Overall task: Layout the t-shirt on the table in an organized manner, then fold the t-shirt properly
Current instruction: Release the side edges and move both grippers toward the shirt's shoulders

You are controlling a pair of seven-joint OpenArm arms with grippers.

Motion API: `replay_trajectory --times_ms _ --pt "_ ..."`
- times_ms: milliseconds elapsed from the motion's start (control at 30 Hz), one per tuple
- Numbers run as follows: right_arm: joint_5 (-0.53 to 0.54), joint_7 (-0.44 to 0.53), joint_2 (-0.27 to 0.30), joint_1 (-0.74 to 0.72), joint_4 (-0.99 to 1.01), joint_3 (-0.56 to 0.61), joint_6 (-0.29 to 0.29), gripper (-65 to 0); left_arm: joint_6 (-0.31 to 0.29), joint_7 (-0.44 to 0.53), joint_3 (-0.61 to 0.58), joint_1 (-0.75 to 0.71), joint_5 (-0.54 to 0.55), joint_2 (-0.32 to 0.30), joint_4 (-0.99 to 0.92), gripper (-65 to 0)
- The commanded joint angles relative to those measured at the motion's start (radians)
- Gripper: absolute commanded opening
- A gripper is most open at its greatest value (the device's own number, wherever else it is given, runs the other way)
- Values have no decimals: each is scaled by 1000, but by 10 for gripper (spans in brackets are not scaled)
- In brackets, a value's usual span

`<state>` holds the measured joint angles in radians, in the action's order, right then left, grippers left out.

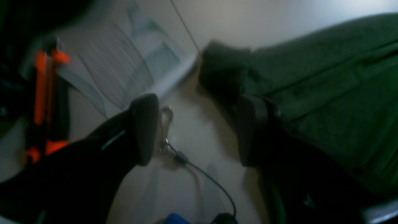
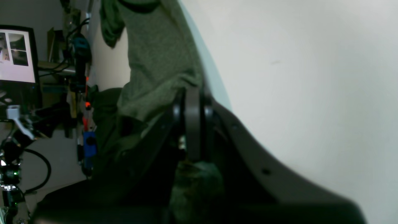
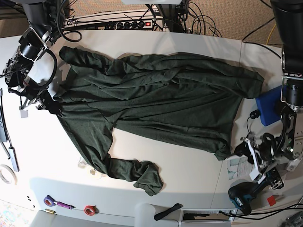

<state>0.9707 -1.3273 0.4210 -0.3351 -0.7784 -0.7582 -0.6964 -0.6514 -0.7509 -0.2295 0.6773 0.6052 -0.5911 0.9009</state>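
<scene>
While the right hand pinches the t-shirt edge tight | left hand is wide apart, holding nothing, by the shirt corner | t-shirt lies spread and wrinkly across the white tabletop

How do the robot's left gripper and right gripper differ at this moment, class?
The left gripper has its jaws spread wide with nothing between them; the right gripper is shut on the t-shirt. The left gripper sits just off the shirt's corner, while the right gripper pinches the opposite edge. Both are dark and held well above the white table.
</scene>
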Motion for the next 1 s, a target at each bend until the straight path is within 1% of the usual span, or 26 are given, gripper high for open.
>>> replay_trajectory --times_ms 0,33,100,133,167,200,233,400,500,600,700,767,867,967 --pt "28 10 25 -19 -14 0 -2 -650 -17 29 8 33 16 -3 1 -270" --pt "28 10 25 -19 -14 0 -2 -650 -26 42 8 32 16 4 -12 -270" --pt "27 10 25 -19 -14 0 -2 -650 -24 101 8 32 -13 17 -36 -270" --pt "27 10 25 -19 -14 0 -2 -650 -3 132 8 32 -38 24 -47 -270" --pt "27 10 25 -19 -14 0 -2 -650 31 148 8 32 -65 33 -56 -270" --pt "27 10 26 -19 -14 0 -2 -650 59 151 8 32 -93 44 -63 -270" --pt "27 10 25 -19 -14 0 -2 -650 67 150 8 32 -114 54 -68 -270" --pt "28 10 25 -19 -14 0 -2 -650 59 158 8 25 -140 99 -72 -270" --pt "28 10 25 -19 -14 0 -2 -650 64 230 8 12 -236 118 -79 -270" --pt "27 10 25 -19 -14 0 -2 -650 90 327 8 -5 -293 129 -123 -270" --pt "28 10 25 -19 -14 0 -2 -650 94 394 8 -6 -321 145 -210 -270" --pt "28 10 25 -19 -14 0 -2 -650 93 427 8 -7 -321 153 -252 -270" --pt "36 10 25 -19 -14 0 -2 -650 93 438 8 -6 -318 164 -267 -270" --pt "35 10 25 -19 -14 0 -2 -650 84 437 8 5 -277 166 -261 -270"
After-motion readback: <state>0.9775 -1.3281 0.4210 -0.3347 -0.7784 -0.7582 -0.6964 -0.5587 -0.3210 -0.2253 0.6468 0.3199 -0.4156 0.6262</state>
